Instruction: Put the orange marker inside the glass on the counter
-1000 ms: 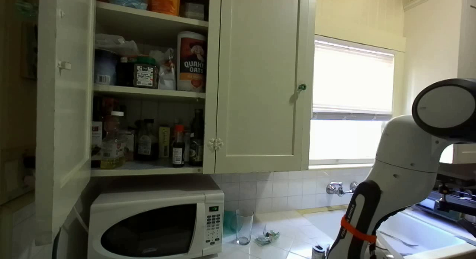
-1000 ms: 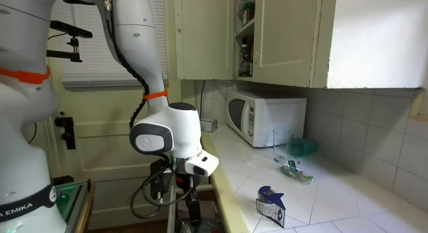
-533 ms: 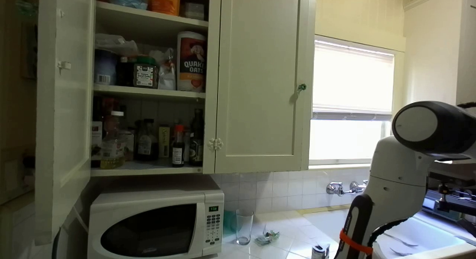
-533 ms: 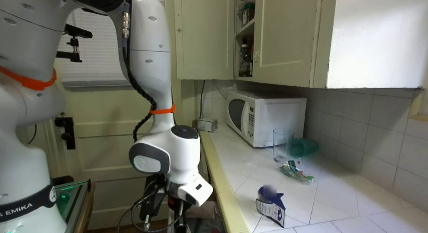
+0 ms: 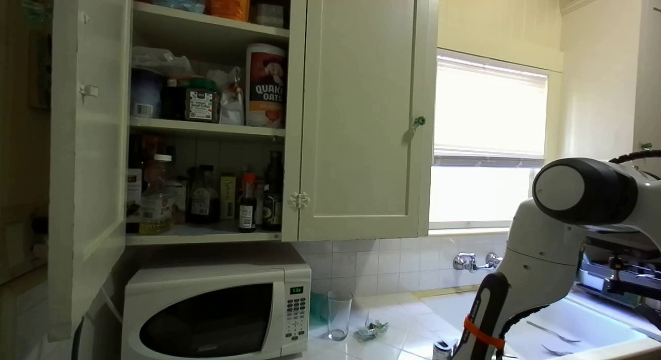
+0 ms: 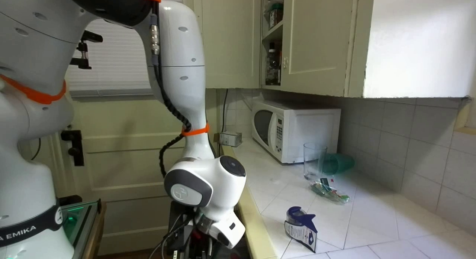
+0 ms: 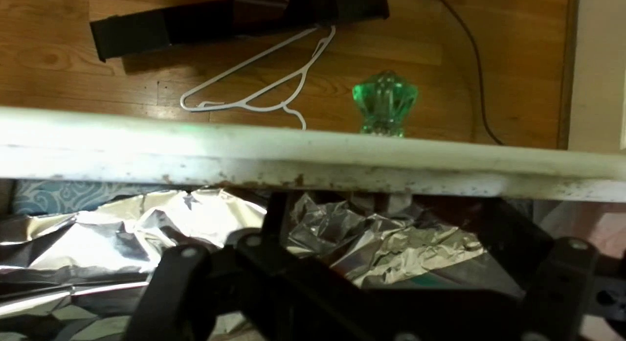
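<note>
The clear glass (image 6: 314, 162) stands upright on the white tile counter (image 6: 375, 218), in front of a green cup (image 6: 339, 163) on its side. The glass (image 5: 339, 317) and the green cup (image 5: 319, 306) show in both exterior views. My gripper (image 7: 384, 209) is low in a drawer below the counter, its fingers apart with crumpled foil (image 7: 420, 248) visible between them. The drawer's front edge (image 7: 293, 157) hides the fingertips. In an exterior view the fingers are below the frame. The orange marker is hidden or out of view.
A clear packet (image 6: 329, 191) and a blue pouch (image 6: 302, 229) lie on the counter near the glass. The yellow counter edge (image 6: 256, 229) runs close beside my hand. The microwave (image 6: 297, 129) stands behind. A green knob (image 7: 385, 103) sticks out from the drawer front.
My arm has lowered, taking the hand down into the drawer, and lately shifted right toward the counter edge in an exterior view. The glass and other counter items have not moved.
</note>
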You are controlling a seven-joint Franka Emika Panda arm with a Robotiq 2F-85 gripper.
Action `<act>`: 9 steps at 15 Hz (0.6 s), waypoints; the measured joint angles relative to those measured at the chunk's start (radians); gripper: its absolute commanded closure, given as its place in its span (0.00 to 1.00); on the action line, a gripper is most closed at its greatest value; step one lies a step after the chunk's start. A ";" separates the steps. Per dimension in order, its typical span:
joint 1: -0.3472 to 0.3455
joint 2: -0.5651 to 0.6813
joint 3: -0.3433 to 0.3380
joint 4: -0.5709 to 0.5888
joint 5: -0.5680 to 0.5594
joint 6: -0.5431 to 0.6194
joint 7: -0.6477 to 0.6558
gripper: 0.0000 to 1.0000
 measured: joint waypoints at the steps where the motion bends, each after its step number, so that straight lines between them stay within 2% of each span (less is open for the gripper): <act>1: 0.009 0.008 -0.010 0.017 0.000 -0.048 -0.007 0.00; 4: 0.066 0.029 -0.065 0.061 -0.006 -0.173 -0.007 0.00; 6: 0.130 0.035 -0.109 0.057 -0.009 -0.102 0.019 0.00; 9: 0.251 0.038 -0.179 0.010 -0.055 0.090 0.084 0.00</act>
